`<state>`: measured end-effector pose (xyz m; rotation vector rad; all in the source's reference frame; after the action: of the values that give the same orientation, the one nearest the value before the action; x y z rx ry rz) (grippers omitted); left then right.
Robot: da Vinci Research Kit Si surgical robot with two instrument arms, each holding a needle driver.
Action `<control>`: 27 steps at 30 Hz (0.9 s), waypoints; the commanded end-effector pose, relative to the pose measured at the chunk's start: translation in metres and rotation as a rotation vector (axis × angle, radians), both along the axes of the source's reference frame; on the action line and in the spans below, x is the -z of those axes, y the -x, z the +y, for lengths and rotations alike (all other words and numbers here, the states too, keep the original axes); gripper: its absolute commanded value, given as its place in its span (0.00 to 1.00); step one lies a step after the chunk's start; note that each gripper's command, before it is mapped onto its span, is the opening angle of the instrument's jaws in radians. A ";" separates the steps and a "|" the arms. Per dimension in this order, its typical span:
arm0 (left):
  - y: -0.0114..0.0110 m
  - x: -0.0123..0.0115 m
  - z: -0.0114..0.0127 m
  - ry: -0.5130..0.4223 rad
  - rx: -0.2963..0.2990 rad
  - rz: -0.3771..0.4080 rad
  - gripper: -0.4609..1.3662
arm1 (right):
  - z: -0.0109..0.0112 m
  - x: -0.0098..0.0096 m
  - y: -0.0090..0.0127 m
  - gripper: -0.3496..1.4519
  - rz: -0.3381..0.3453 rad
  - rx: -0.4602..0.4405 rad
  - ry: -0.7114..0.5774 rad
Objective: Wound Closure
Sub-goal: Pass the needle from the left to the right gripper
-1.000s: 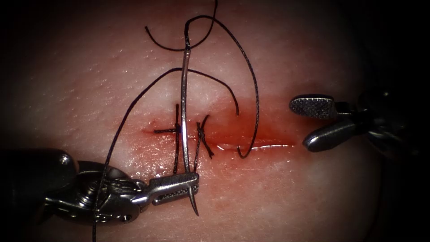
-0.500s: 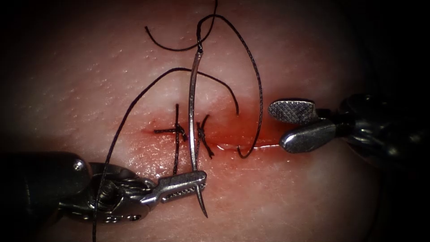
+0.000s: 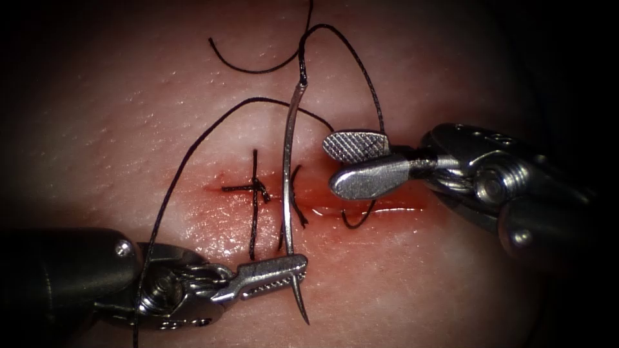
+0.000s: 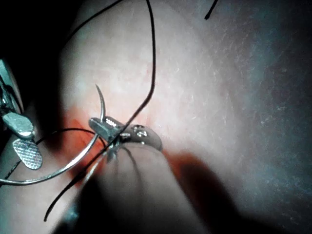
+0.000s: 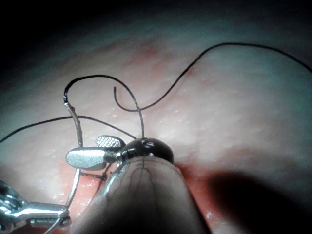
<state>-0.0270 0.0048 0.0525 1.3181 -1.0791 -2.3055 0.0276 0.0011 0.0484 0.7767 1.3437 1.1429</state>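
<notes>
The left tool (image 3: 284,274) is gripping the curved needle (image 3: 287,193) near its pointed end, the tip jutting just below its jaws and the body arching free above the tissue (image 3: 451,77), not in it. Over the last second it is carrying the needle rightward. The right tool (image 3: 354,164), jaws parted and holding nothing, is closing in from well apart to just beside the needle's mid-curve, over the cut (image 3: 387,207). The thread (image 3: 361,71) is trailing from the needle's swaged end behind the right tool. Judging by this, a handover looks likely.
</notes>
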 end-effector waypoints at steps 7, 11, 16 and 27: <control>0.0002 0.0004 0.0001 -0.008 -0.008 0.000 0.06 | 0.0000 -0.0006 -0.0014 0.71 0.005 0.006 0.009; 0.0002 0.0005 0.0000 -0.008 -0.009 -0.001 0.06 | 0.0001 -0.0007 -0.0020 0.71 0.009 0.008 0.010; 0.0003 0.0007 -0.0001 -0.008 -0.011 -0.003 0.06 | 0.0001 -0.0007 -0.0027 0.70 0.010 0.008 0.016; 0.0003 0.0011 -0.0004 -0.008 -0.013 -0.004 0.06 | 0.0003 -0.0010 -0.0040 0.69 0.015 0.017 0.041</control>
<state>-0.0274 0.0043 0.0514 1.3319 -1.0684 -2.2991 0.0316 0.0014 0.0495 0.7654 1.3657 1.0978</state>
